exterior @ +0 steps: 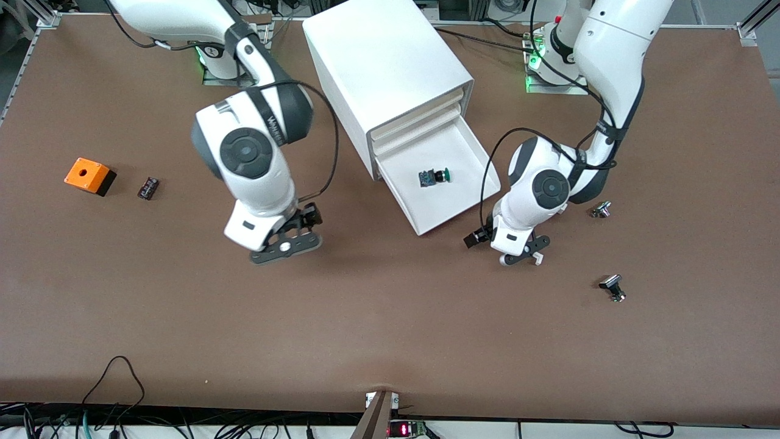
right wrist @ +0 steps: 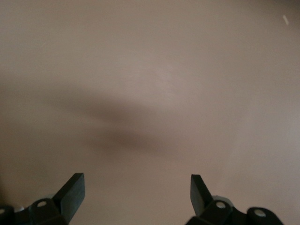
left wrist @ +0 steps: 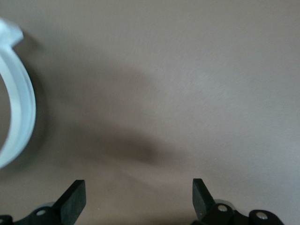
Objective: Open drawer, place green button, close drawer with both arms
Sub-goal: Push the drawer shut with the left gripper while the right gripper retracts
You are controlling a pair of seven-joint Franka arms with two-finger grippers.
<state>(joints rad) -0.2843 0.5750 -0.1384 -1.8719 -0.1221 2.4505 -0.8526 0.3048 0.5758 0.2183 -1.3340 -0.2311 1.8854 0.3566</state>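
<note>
While I watch remotely: left gripper (exterior: pixel 521 257) spread wide, empty, over table at drawer's (exterior: pixel 469 201) 4 o'clock | right gripper (exterior: pixel 286 247) likewise, 8 o'clock | button (exterior: pixel 434 177) lies in pulled-out drawer | fingertips partly hidden from front.

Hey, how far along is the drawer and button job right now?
Done: the lowest drawer of the cabinet is pulled out, and the green button lies inside it. In hand: nothing; the left tool is open and empty over the table by the drawer's front corner, the right tool open and empty over bare table. Left: pushing the drawer shut.
</note>
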